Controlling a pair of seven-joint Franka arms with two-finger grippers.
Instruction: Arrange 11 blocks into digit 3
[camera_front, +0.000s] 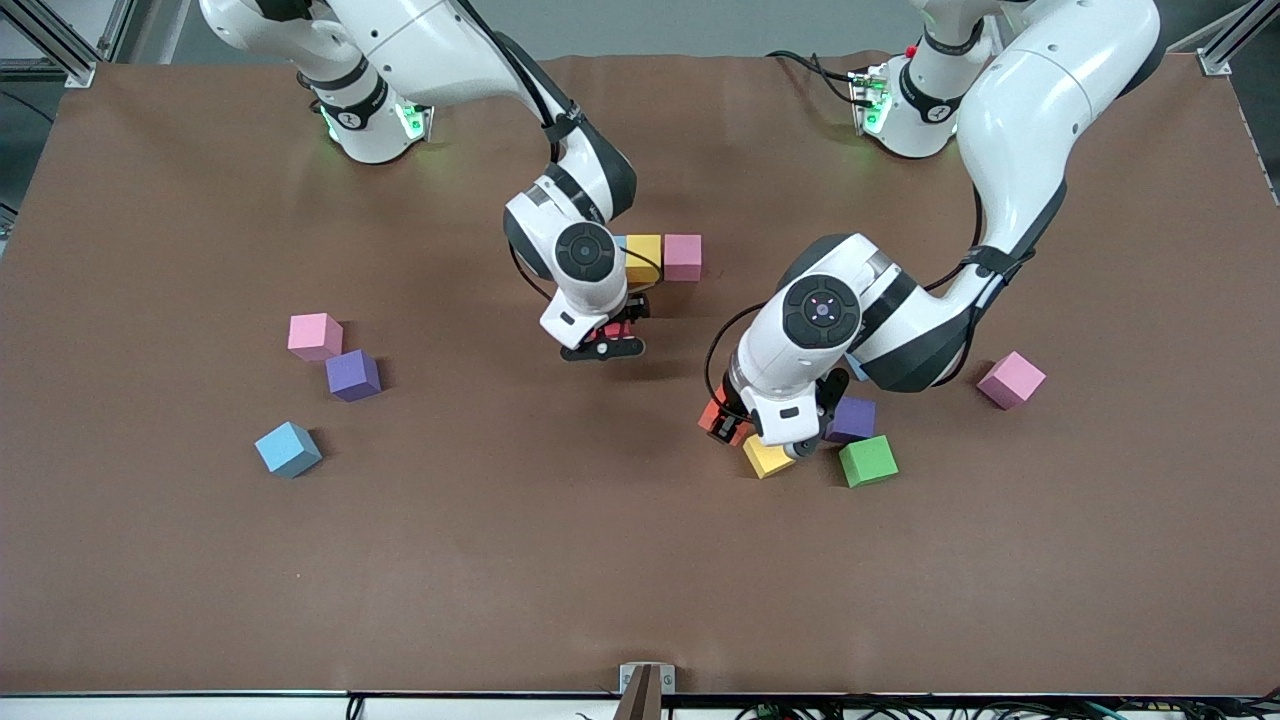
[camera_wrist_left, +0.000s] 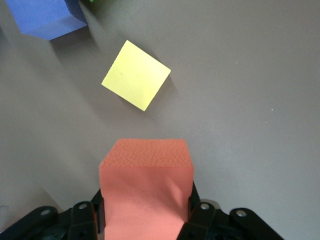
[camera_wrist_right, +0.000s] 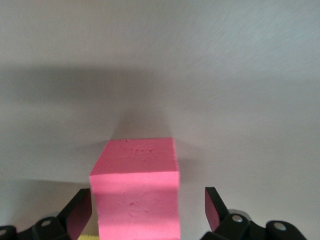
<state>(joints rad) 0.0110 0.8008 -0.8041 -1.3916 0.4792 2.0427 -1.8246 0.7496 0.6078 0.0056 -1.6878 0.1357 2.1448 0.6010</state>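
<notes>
I see the matte green cube (camera_front: 867, 461) nearest the camera, toward the left arm's end of the table. Just beside it sits a yellow cube (camera_front: 766, 457), with a purple cube (camera_front: 853, 418) just farther back, touching or nearly touching the green one.

The left gripper (camera_front: 727, 421) is clamped on an orange-red cube (camera_wrist_left: 146, 192), raised well above the table.

A tilted pink cube (camera_front: 1011, 379) lies apart, further toward the left arm's end.

Toward the right arm's end: light blue cube (camera_front: 288, 449), purple cube (camera_front: 352, 375) and pink cube (camera_front: 315, 336), loose, the last two nearly touching.

No containers on the table.

The digit 3 is barely started: light blue cube, yellow cube (camera_front: 643, 257) and pink cube (camera_front: 683, 256) touching in a row mid-table, far from the camera.

The right gripper (camera_front: 610, 338) is just nearer than that row, fingers (camera_wrist_right: 214, 206) apart around a hot-pink cube (camera_wrist_right: 136, 192), gaps visible both sides.
</notes>
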